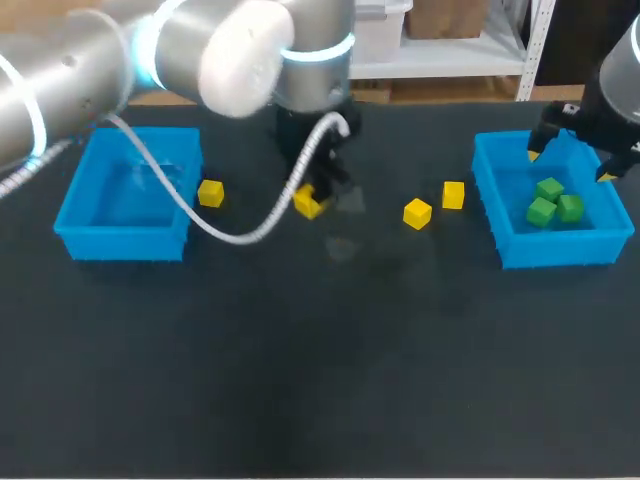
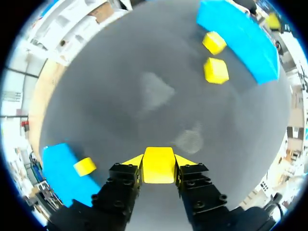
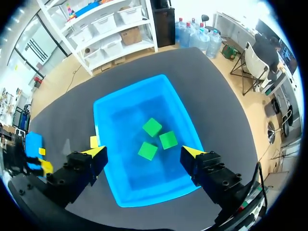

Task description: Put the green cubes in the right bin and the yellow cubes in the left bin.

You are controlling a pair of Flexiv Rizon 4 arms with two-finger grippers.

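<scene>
- Dark grey table, bare across the lower half of the head view.
- At mid-left, a blue plastic left bin standing upright, no cube visible inside.
- Just off that bin's right wall, a loose yellow cube lying on the table.
- At mid-right, a blue plastic right bin holding three green cubes, bunched close together toward its middle.
- Between the bins, right of centre, two more yellow cubes on the table, near each other, the farther one close to the right bin's left wall.
- Just above centre, the left gripper, low over the table and clamped on a held yellow cube, one yellow tip pressed against each side.
- At upper right, the right gripper over the right bin, fingers spread wide with nothing between them, the green cubes below and ahead.
</scene>
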